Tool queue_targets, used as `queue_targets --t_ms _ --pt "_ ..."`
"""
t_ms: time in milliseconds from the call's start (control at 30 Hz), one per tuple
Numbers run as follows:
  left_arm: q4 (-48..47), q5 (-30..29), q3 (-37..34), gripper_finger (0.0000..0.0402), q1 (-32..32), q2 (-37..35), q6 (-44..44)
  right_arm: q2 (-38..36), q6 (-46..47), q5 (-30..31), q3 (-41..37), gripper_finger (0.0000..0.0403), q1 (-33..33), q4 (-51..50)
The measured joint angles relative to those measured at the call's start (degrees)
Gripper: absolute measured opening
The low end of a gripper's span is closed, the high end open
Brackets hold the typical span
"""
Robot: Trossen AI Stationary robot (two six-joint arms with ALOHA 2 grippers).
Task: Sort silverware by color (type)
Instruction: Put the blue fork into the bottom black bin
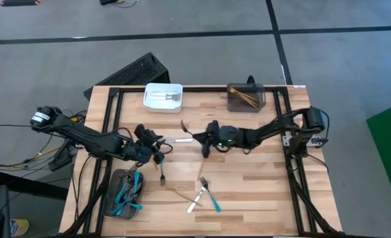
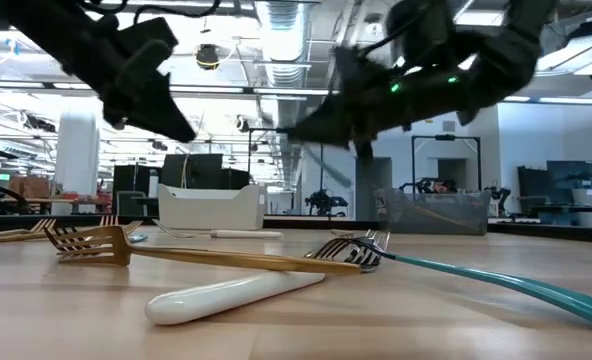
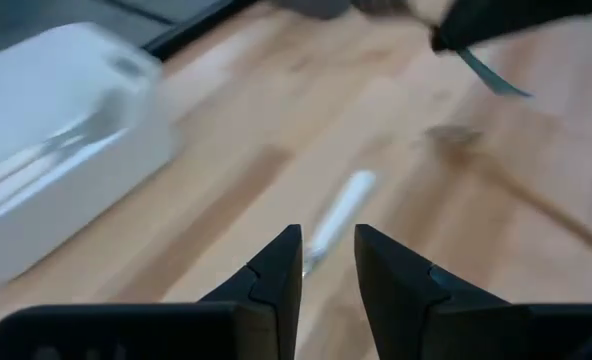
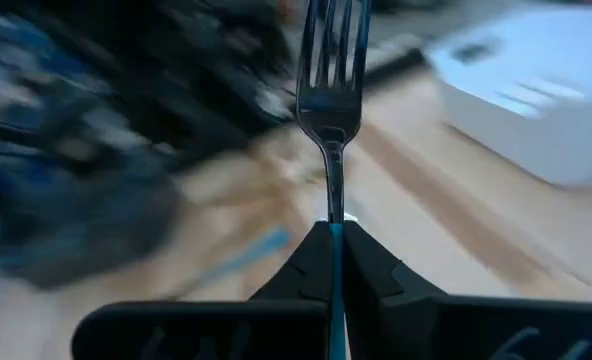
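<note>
Right wrist view has the right gripper (image 4: 332, 262) pinched tight on a blue-handled fork (image 4: 328, 95), tines pointing up the frame. High view: that gripper (image 1: 207, 147) is seen mid-frame, the left gripper (image 1: 157, 152) just left of it, fingers slightly spread, nothing held. More silverware (image 1: 202, 194) is scattered lower center.

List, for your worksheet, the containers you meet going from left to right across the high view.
Dark grey bin holding blue-handled silverware → white bin holding silver pieces → dark bin holding gold pieces.
</note>
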Motion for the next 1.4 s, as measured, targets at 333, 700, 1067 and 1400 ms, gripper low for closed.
queue_targets --t_ms 333,700,1067,1400 --pt "34.3 10.8 0.0 0.0083 1.2 11.5 18.0 0.7 -7.2 -5.9 -0.5 0.002 6.5 8.0" --pt "53.6 31.5 0.0 0.0083 0.3 14.0 35.4 -0.8 -6.2 -19.9 1.5 0.002 8.7 11.9" --pt "62.9 32.0 0.0 0.0096 -0.8 14.0 42.7 -3.2 -4.2 -39.9 1.3 0.002 4.9 18.0" --pt "64.9 35.3 0.0 0.0152 1.7 14.0 47.1 -3.0 -3.6 -40.9 1.3 0.002 4.3 18.0"
